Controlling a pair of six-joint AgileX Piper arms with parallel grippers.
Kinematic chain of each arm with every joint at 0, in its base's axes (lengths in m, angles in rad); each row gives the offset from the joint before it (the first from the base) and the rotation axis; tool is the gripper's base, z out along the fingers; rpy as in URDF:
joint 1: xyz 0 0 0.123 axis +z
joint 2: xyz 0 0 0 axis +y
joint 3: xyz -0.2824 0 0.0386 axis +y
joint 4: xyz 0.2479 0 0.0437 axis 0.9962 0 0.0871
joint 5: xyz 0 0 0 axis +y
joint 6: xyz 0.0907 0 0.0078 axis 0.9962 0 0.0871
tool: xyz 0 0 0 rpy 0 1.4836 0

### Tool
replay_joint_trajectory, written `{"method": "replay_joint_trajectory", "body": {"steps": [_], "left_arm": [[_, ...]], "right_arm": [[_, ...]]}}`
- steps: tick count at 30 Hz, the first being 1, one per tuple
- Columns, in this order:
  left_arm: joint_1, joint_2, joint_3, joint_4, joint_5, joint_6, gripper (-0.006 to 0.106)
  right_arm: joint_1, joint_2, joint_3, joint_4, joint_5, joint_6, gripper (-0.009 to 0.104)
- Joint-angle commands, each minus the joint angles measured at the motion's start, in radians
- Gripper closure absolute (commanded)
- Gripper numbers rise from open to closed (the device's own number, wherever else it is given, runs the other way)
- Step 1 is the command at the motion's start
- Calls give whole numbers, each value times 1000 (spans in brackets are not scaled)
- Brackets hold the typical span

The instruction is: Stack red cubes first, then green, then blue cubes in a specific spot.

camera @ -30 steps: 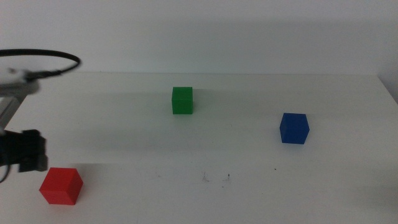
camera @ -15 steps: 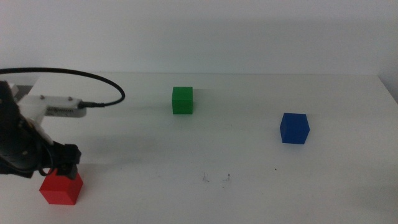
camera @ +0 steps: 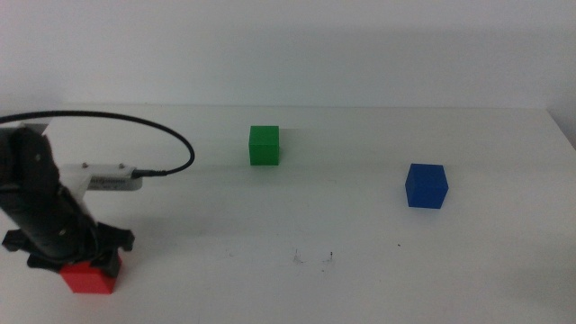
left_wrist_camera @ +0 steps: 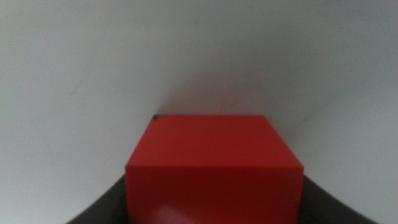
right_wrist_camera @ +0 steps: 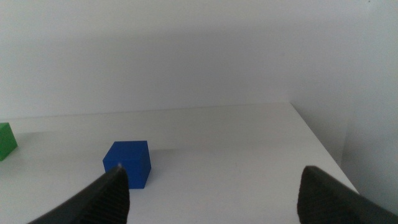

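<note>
Middle view: at lower left the left gripper (camera: 87, 266) straddles the matte red cube (camera: 90, 280), jaws closed on it; green cube (camera: 264, 145) upper centre, blue cube (camera: 426, 185) right, on the white table (camera: 342, 225). Right wrist view: right gripper (right_wrist_camera: 211, 190) spread wide.

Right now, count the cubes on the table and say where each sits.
3. The red cube is near-left under the left tool; the green cube far-centre; the blue cube right. None appear hidden.

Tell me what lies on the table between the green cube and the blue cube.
Nothing: in the middle view, the white table is bare between the green cube and the blue cube. The small dark specks lie nearer the camera, off that line.
</note>
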Motion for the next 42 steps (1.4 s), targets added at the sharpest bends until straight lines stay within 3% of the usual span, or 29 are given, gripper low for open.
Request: {"method": "replay_joint_trajectory", "body": {"steps": [1,6,10,14,19,24,42], "left_arm": [[-40,-18,-42,-14,32,-60,62],[-312,4,-258,155,172,-386,102],[-524,117,-503,154,275,-604,102],[-647,316,-752,113,343,-650,102],[-690,449,-891,85,406,-730,102],[-731,483,-896,130,376,-792,102],[-729,519,-896,123,378,-815,101]], "right_arm": [[-8,-4,3,-8,-8,-4,2],[-8,-4,3,-8,-8,-6,2],[-8,-4,3,-8,-8,-6,2],[-8,-4,3,-8,-8,-6,2],[-8,-4,3,-8,-8,-6,2],[-8,-4,3,-8,-8,-6,2],[-8,-4,3,-8,-8,-6,2]]}}
